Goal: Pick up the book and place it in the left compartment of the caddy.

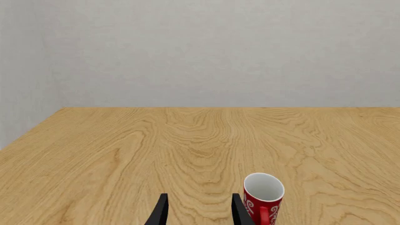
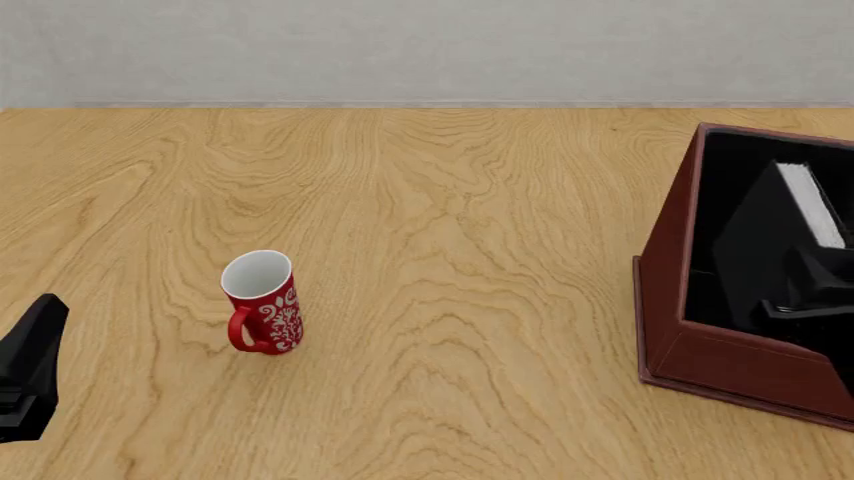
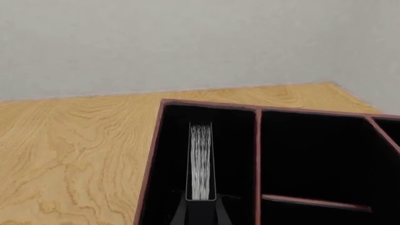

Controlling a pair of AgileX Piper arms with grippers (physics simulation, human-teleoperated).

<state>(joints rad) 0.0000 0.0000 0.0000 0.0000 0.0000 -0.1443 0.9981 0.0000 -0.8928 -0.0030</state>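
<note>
Between the right jaws (image 3: 201, 212) stands the book (image 3: 201, 161), gripped on its two black covers with its white page edges turned up toward the wrist camera. Book and jaws sit inside the left compartment (image 3: 168, 154) of the caddy (image 2: 667, 300), and a thin red-brown divider (image 3: 257, 164) runs just beside the book on its right, setting that section off from the others. From the front, the book (image 2: 811, 203) shows as a tilted dark slab with a pale strip of pages, and the right gripper in front of it shows plainly in dark grey against the caddy; whether the book's lower edge touches the caddy floor cannot be told.

Over at the left jaws (image 1: 198, 211), the two black fingers (image 1: 160, 212) stand apart with bare tabletop (image 1: 187, 140) between them, holding nothing. A red mug (image 1: 263, 198) with white swirls stands upright just outside one finger, close beside it but not touching, its handle facing the camera. From the front, the mug (image 2: 262, 302) is well apart from the caddy.
</note>
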